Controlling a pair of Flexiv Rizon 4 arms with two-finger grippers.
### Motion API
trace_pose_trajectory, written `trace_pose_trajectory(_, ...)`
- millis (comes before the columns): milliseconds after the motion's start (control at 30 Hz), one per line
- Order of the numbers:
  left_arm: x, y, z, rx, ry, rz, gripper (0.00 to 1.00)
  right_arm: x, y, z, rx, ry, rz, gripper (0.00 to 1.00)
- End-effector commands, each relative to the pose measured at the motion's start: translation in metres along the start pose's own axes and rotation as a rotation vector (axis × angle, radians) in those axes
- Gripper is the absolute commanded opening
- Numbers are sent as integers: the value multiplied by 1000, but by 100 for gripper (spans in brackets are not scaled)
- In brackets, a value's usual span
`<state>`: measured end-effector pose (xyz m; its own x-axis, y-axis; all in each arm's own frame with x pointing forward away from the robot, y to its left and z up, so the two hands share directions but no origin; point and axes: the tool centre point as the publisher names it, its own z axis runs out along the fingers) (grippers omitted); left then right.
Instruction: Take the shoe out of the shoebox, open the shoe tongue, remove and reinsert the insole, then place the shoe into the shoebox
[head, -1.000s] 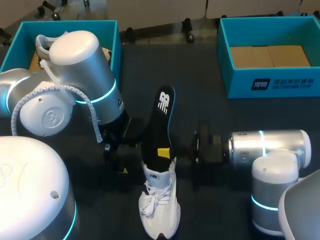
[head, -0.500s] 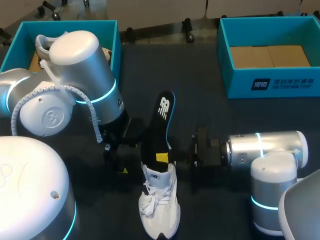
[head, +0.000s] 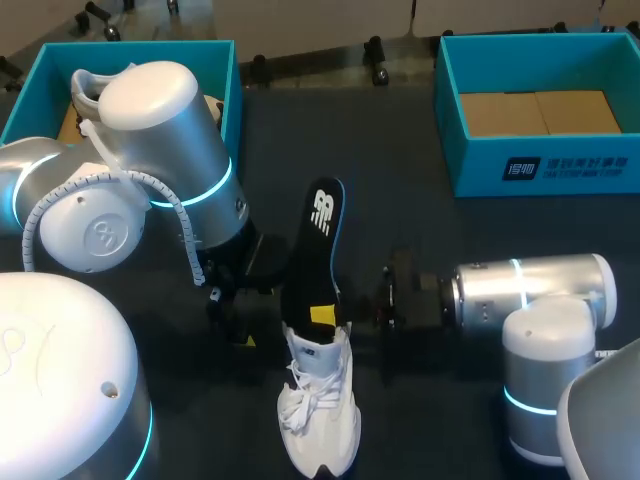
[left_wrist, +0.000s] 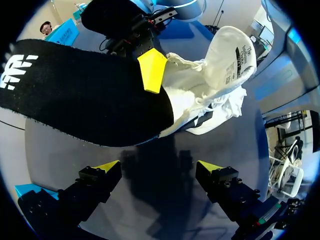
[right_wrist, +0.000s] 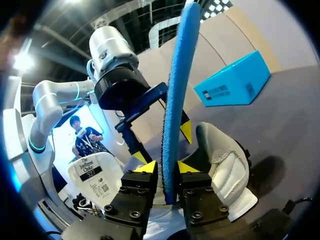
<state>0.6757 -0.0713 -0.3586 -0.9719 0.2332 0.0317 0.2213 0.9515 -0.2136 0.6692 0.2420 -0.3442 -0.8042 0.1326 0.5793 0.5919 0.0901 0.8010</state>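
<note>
Loosened around the insole (head: 318, 235) half inside the unboxed shoe (head: 320, 420), right gripper (right_wrist: 165, 170) is mid-task; left gripper (left_wrist: 157, 169) spread; reboxing remains.

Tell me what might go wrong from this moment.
1. The left claw is open and clear of the shoe, so nothing steadies it; moving the insole may drag or tip it.
2. The right claw is loosened around the insole only near its lower end; the long free part could flex or slip.
</note>
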Motion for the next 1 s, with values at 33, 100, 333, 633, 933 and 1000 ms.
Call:
trace_pose_trajectory(33,0,0,1,-1,-1,1,100,0,2,2,4,0,-10,21)
trace_pose_trajectory(100,0,0,1,-1,-1,1,100,1,5,3,12,1,-22,20)
trace_pose_trajectory(333,0,0,1,-1,-1,1,100,3,14,3,24,-4,-43,22)
trace_pose_trajectory(633,0,0,1,-1,-1,1,100,0,20,2,28,-4,-54,21)
trace_pose_trajectory(933,0,0,1,-1,-1,1,100,-3,26,-2,5,-12,-72,24)
trace_pose_trajectory(1000,0,0,1,-1,-1,1,100,-3,27,-2,-2,-14,-76,23)
